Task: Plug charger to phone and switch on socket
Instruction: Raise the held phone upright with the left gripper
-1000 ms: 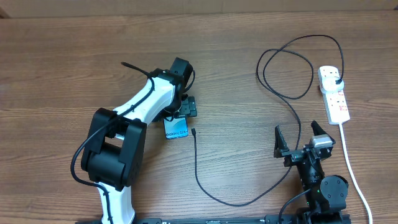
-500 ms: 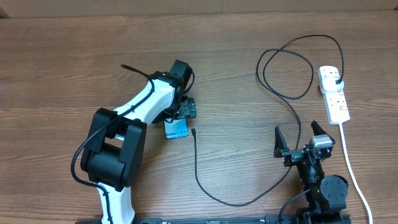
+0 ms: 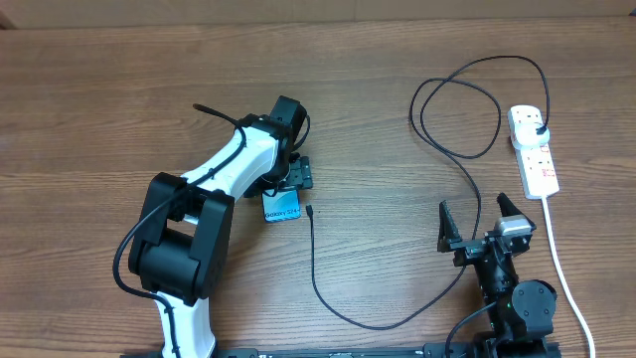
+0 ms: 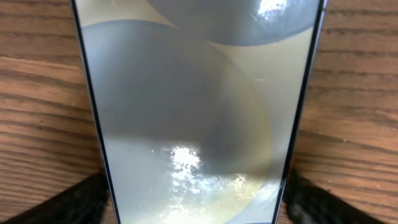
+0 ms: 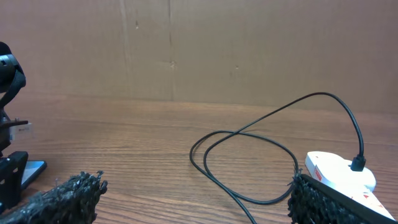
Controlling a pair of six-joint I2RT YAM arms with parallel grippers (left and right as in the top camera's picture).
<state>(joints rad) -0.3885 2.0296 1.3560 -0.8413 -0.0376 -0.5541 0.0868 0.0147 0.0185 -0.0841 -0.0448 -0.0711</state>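
Phone (image 3: 282, 207) lies unmoved between left jaws, grip unclear; right jaws stay wide.

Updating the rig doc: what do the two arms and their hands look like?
The left arm has white shells, chunky black joint housings and a thin black lead looped alongside. The right arm is black throughout, with a silver-grey block behind the right hand. The left hand is black too. Fingers are black, rough and bumpy up close. No readable markings.
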